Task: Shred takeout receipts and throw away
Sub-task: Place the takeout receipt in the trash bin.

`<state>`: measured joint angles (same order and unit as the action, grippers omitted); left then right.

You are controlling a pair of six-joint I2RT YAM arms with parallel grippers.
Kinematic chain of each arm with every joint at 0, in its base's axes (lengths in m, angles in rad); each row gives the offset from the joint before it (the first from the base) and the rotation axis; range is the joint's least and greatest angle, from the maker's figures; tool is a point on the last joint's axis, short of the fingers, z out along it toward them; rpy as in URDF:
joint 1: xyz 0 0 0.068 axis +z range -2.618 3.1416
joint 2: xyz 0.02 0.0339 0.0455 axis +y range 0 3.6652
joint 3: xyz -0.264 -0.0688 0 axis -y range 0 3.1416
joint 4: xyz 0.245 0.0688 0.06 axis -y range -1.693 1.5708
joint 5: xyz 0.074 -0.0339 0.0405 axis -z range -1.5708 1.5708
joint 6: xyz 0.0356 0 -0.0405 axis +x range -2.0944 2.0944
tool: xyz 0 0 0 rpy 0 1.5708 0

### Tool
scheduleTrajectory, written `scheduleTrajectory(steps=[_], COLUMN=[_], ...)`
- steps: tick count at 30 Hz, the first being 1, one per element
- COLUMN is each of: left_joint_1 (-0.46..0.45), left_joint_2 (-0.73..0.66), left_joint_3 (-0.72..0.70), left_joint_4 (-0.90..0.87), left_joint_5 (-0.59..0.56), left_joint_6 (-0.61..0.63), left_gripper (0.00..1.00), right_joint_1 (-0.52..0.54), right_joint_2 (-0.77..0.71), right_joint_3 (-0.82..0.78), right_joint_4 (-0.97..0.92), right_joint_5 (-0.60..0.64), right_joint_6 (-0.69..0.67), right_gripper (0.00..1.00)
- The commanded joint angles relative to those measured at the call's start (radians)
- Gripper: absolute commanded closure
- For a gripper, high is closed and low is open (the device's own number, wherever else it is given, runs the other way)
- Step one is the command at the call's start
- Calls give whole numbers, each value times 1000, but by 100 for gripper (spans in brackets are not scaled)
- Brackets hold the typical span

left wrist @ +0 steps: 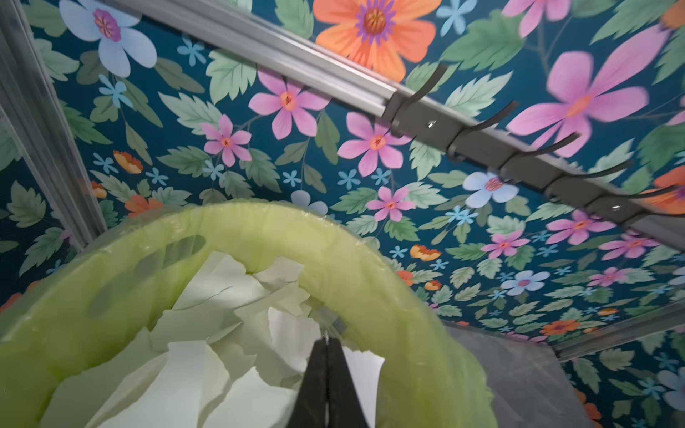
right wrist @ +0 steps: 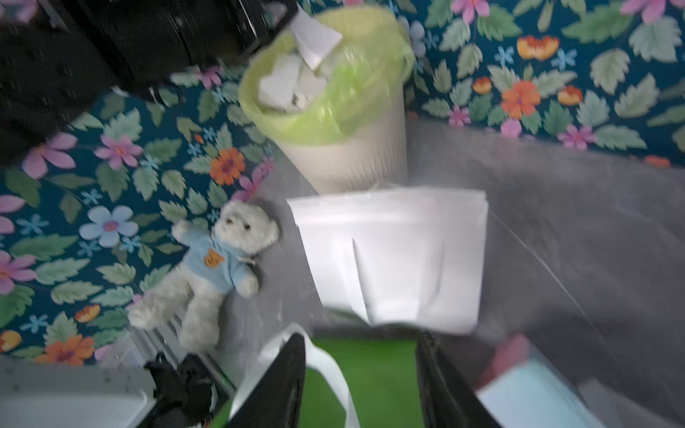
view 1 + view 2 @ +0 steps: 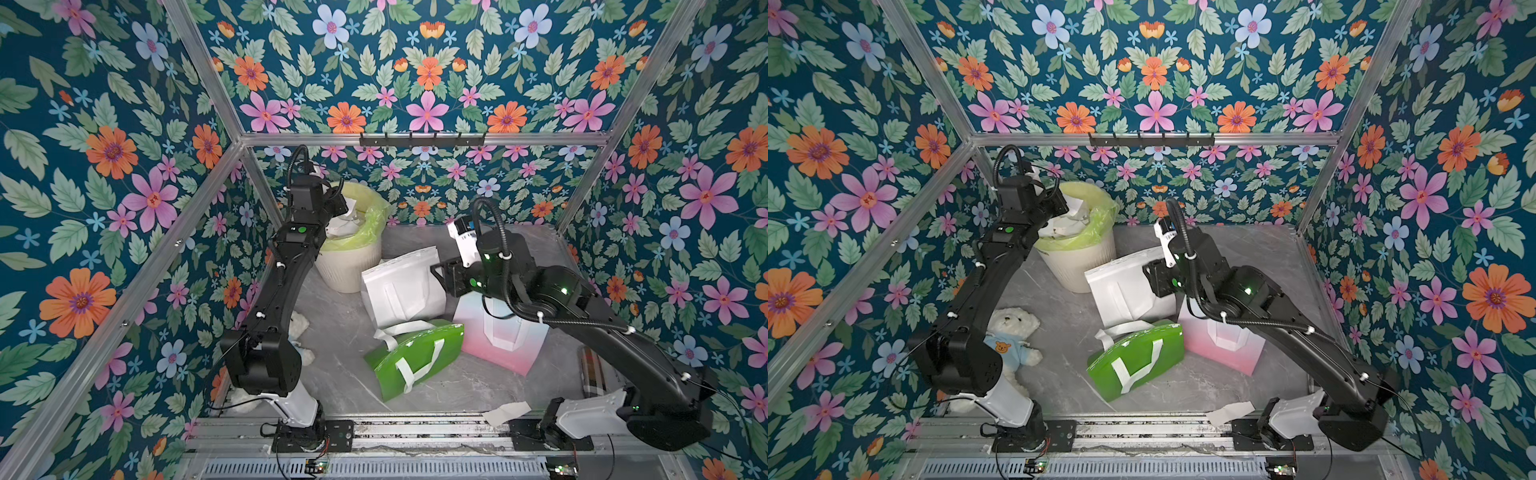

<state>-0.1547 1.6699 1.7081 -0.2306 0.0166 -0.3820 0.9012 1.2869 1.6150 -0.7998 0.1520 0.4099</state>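
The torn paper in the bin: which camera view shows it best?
The left wrist view: the torn paper lies in the bin close up. In both top views the left arm hides part; the right wrist view blurs it.

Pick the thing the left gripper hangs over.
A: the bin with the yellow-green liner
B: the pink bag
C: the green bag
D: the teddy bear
A: the left wrist view shows the shut left gripper just above the bin ringed by its yellow-green liner, with torn white paper piled inside.
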Motion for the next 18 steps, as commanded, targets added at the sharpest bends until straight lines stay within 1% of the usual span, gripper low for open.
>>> scheduleTrajectory(steps=[1, 3, 4, 5, 10, 12, 13, 18], left_joint_1=[2, 1, 1, 1, 2, 1, 1, -1], left_joint_2=[25, 45, 55, 63, 42, 31, 25, -22], left_joint_3=[14, 30, 48, 61, 71, 74, 80, 51], left_joint_4=[-6, -13, -28, -36, -40, -52, -63, -81], left_joint_5=[-100, -137, -158, -169, -142, -128, -119, -80], left_joint_6=[58, 81, 88, 94, 94, 94, 91, 74], left_gripper=[95, 79, 63, 53, 19, 10, 8, 4], right_joint_1=[11, 11, 11, 11, 18, 35, 46, 109], right_joint_2=[-91, -144, -166, -188, -254, -269, -276, -306], right_joint_3=[-95, -162, -194, -229, -376, -434, -460, -597], right_joint_4=[-219, -288, -318, -338, -407, -425, -439, -434], right_joint_5=[72, 68, 61, 52, -14, -26, -21, -19], right_joint_6=[163, 234, 270, 302, 434, 478, 511, 667], right_gripper=[50, 50, 50, 50, 50, 48, 47, 45])
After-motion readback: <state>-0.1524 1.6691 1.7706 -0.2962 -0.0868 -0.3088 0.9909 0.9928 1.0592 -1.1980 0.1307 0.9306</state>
